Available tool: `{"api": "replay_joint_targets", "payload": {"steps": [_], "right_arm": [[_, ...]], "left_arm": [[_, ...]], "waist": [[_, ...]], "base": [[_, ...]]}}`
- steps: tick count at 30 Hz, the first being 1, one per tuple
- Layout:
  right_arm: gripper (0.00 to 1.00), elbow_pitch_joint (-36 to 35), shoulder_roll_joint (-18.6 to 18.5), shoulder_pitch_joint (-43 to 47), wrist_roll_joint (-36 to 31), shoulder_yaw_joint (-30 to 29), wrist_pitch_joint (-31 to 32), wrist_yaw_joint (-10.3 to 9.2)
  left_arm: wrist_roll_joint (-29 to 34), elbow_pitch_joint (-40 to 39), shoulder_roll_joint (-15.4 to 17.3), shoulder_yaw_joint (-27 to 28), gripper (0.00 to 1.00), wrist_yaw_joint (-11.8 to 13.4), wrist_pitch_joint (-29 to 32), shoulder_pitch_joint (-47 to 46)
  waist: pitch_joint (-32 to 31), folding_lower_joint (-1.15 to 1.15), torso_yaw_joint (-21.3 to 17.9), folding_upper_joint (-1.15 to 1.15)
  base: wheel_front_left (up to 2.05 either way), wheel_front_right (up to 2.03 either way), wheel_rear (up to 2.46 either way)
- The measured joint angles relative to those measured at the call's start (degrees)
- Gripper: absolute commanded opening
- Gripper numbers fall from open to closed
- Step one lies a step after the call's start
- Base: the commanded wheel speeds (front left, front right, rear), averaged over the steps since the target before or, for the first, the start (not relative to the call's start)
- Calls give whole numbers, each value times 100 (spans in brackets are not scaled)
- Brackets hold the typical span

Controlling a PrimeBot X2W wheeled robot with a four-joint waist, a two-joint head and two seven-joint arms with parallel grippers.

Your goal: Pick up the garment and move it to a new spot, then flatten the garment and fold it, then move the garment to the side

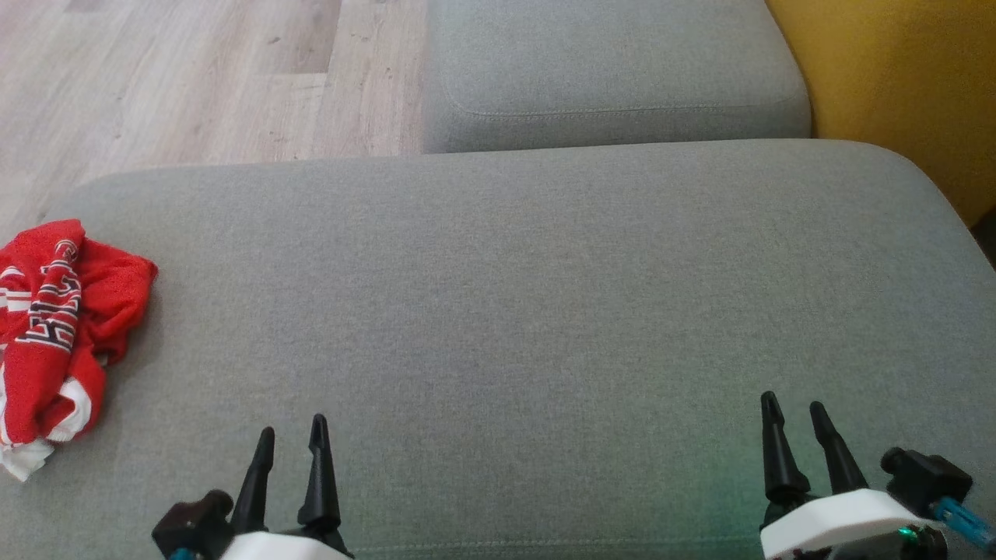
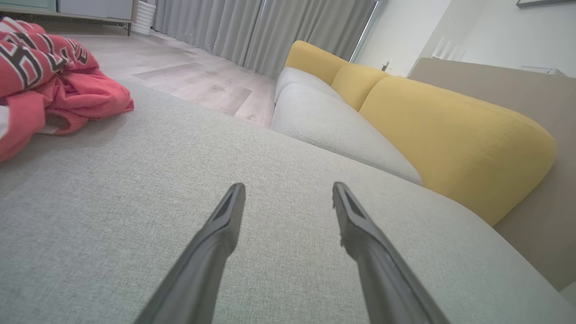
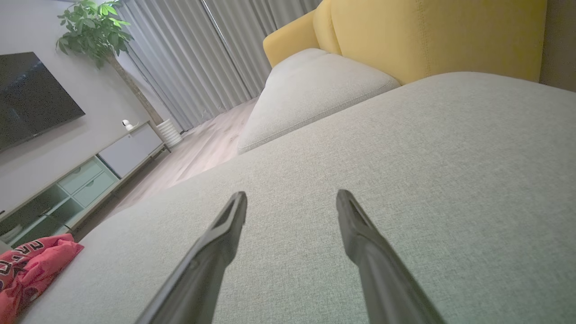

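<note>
My left claw (image 1: 292, 426) and right claw (image 1: 792, 400) gape empty. The bunched shirt (image 1: 58, 327) lies far left; a shallow pinch could slip.

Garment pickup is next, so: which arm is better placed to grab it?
Left. The garment lies crumpled far left on the grey cushion, nearer the open left gripper; the open right gripper is far across.

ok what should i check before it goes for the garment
1. Left tool open, holding nothing: ok
2. Right tool open, holding nothing: ok
3. Garment located, at the cushion's left end: ok
4. Garment flat: not ok, bunched
5. Whole garment in head view: not ok, cut off at the frame's edge
6. Left tool nearer to it than the right: ok
</note>
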Motion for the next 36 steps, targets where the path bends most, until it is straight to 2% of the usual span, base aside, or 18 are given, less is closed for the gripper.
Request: {"api": "replay_joint_targets", "payload": {"steps": [7, 36], "right_arm": [[100, 0, -2, 0, -460, 40, 11, 0], [100, -80, -18, -1, -2407, 221, -219, 1]], "left_arm": [[431, 132, 18, -81, 100, 8, -104, 14], [1941, 331, 85, -287, 100, 422, -249, 83]], "waist": [[-38, 0, 18, 0], [-192, 0, 70, 0]], "base": [[0, 0, 0], [0, 0, 0]]}}
